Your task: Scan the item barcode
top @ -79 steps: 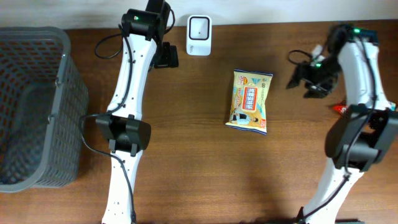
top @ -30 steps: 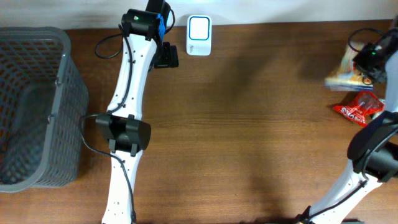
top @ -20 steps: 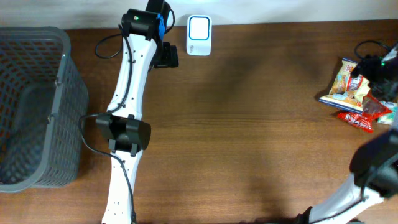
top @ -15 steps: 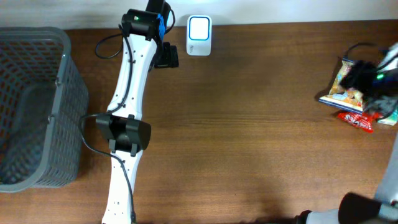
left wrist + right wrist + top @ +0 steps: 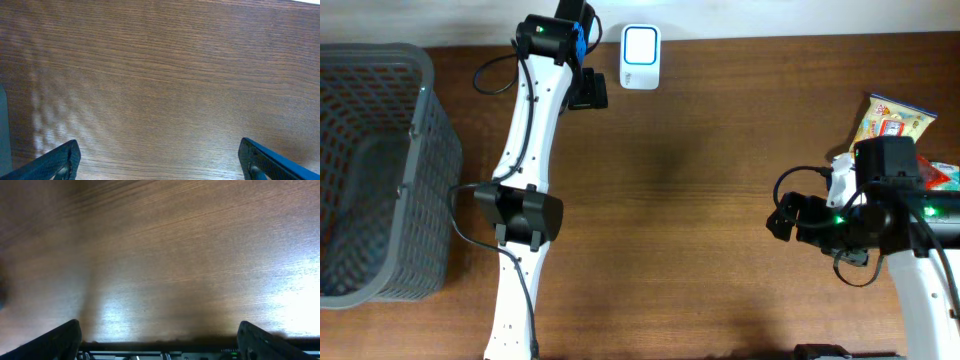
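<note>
The yellow snack packet (image 5: pixel 895 112) lies flat at the far right of the table (image 5: pixel 720 160), printed face up. Its lower end is hidden under the right arm's housing, and a red packet (image 5: pixel 943 178) sits just beside it at the table's edge. No barcode can be made out on the face that shows. The right gripper (image 5: pixel 160 342) is not on the packet: it points away from it toward the middle of the table, its jaws spread wide with only bare wood between them. The white scanner (image 5: pixel 640 43) stands at the back edge with its window lit, well apart from the packet and with nothing in front of it. The left gripper (image 5: pixel 157 162) hangs near the scanner, its black fingers likewise released and holding nothing. The grey basket (image 5: pixel 420 90) waits at the far left. Judged from this layout, no item is being presented to the scanner and neither arm holds one. Whether this packet has had its scan cannot be told; if it has not, the whole sequence of picking it up, carrying it across and turning its code to the window remains.
</note>
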Tool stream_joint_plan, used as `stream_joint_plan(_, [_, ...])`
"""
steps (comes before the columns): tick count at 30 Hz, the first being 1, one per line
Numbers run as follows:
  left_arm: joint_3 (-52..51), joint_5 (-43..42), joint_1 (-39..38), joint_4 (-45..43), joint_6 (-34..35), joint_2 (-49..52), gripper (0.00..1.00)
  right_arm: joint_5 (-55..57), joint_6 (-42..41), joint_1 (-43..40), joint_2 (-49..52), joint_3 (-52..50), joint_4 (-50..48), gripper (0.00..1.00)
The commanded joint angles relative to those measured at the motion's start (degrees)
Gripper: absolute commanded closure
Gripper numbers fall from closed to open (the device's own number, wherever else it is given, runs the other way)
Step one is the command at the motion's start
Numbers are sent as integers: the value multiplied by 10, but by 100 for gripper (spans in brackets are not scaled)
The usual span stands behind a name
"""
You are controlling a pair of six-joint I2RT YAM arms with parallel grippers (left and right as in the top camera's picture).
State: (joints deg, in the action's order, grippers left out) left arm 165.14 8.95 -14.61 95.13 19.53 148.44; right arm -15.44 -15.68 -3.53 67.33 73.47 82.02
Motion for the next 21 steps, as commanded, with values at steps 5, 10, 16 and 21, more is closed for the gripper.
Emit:
stream_joint_plan(5, [9,-2,-2,1,4,-4,1,-5,50,83,-283,-259,-313,1])
stream_joint_plan(10, [9,-2,-2,1,4,-4,1,-7,73,103,-515,-548,-606,1])
stream_joint_plan(16, [9,-2,-3,1,4,-4,1,41,99,101,-672,-732,-809,1])
stream_joint_plan(21, [9,-2,-3,1,4,-4,1,145,99,98,-671,-732,-774,1])
